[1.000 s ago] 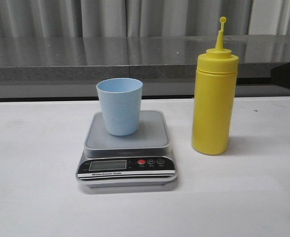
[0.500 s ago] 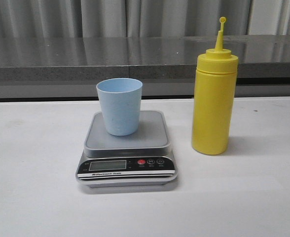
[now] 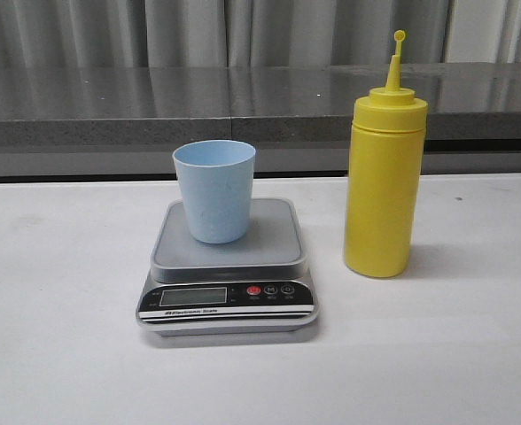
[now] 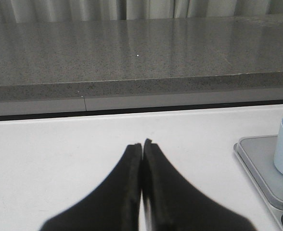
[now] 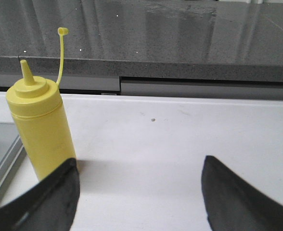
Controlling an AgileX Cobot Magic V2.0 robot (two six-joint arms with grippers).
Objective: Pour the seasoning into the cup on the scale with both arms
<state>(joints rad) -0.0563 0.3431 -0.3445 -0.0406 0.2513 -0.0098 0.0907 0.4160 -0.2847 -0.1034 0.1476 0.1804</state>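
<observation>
The yellow squeeze bottle (image 3: 383, 177) stood upright on the worktop (image 3: 66, 354) at three o'clock of the pale blue cup (image 3: 213, 190) on the scale (image 3: 229, 266), likely soft-walled and best gripped mid-body, with the right hand (image 5: 139, 192) spread apart, the left hand (image 4: 142, 149) pressed together.

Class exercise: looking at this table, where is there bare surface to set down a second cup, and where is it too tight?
Bare table lies left of the scale, in front of it along the near edge, and right of the yellow bottle. The tight spot is the narrow strip between scale and bottle. The scale platform is taken by the blue cup.
</observation>
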